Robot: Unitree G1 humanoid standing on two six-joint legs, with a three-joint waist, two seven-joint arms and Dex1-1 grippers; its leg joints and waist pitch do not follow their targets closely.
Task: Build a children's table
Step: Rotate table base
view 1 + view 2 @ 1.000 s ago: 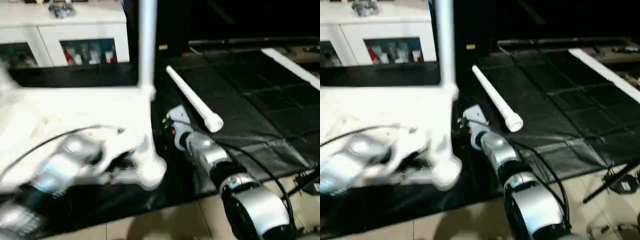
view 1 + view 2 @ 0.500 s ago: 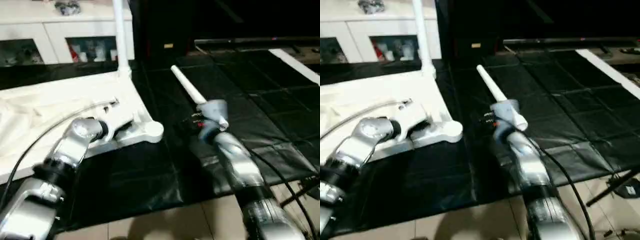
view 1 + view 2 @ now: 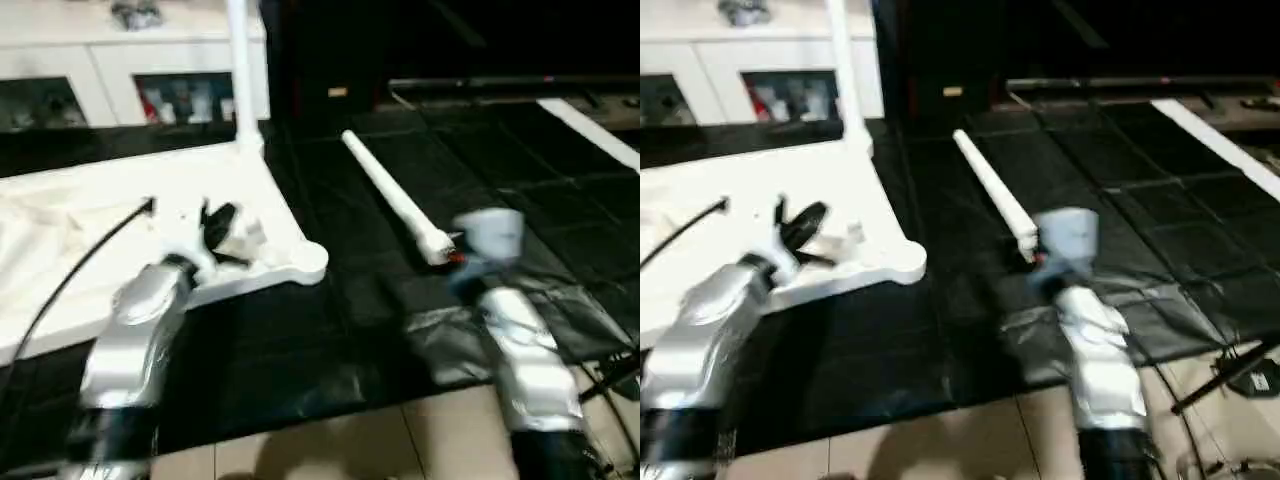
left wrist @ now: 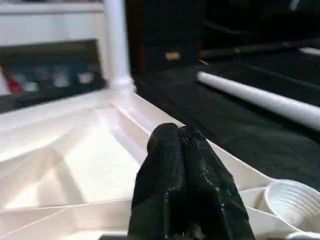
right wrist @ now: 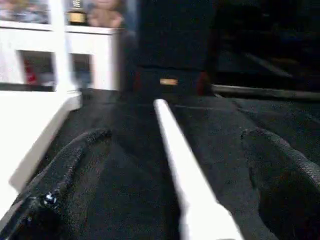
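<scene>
The left gripper (image 4: 182, 150), fingers pressed together, has swung up over the tabletop (image 3: 90, 235), whose ribbed underside lies under it with the empty corner socket (image 4: 292, 200) beside. The right gripper (image 5: 170, 165), spread wide, has risen to hover above the loose leg's near end.

Black mat (image 3: 470, 150) (over tiled floor (image 3: 400, 440)); tabletop (image 3: 80, 240), loose leg (image 3: 390, 195) on it.

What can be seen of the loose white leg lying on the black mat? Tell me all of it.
The loose leg is a long white tapered tube, plastic by its look, with a wider collar at its near end. It lies flat on the black mat, apart from the tabletop. The right gripper hovers open well above its near end.
</scene>
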